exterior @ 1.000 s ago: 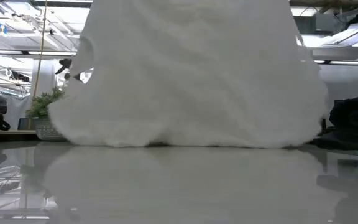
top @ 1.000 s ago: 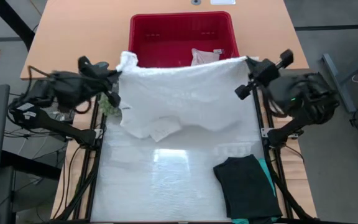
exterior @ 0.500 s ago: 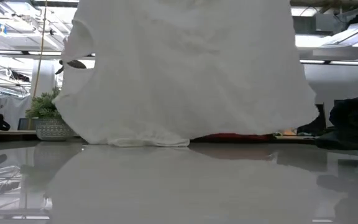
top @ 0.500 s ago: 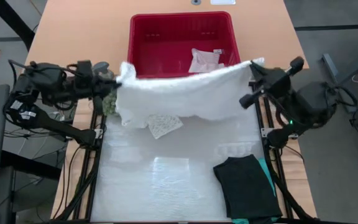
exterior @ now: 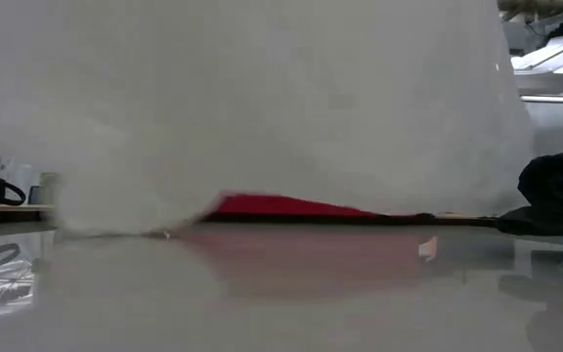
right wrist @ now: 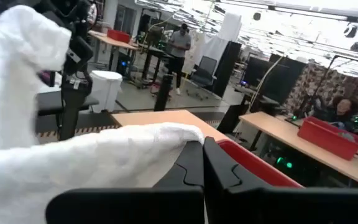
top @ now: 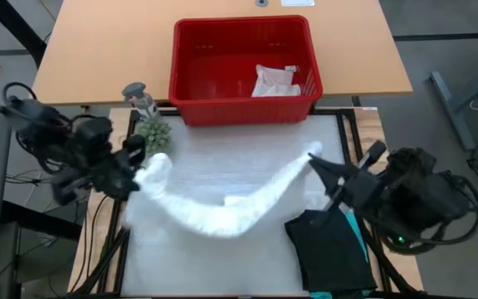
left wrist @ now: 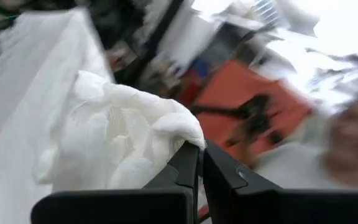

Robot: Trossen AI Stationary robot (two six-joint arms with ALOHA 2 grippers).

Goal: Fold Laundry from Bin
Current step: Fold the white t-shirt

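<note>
Item 1: white lacy top [top: 222, 209]. Strung in the air as a sagging band in front of the red bin [top: 191, 113], one end in each of my end effectors, its low middle hanging close over the worktop [top: 231, 158]. In the low view it fills nearly the whole picture, with only a strip of the bin showing beneath its hem. Handling, by my judgement: light, limp, stretchy; lace may snag or tear under a hard pull. Best held at corners or shoulder seams, as now.

Item 2: left end effector [top: 137, 173]. Fingers together, clamped on a bunched end of the top, forward and to the left of the bin.

Item 3: right end effector [top: 316, 159]. Fingers together, pinching the opposite end, forward of the bin's right corner.

Item 4: small white cloth [top: 275, 80]. Lying inside the bin, towards its right wall.

Item 5: black garment [top: 329, 249]. Folded, well forward of the bin on the right, teal garment [top: 358, 235] showing at its edge.
</note>
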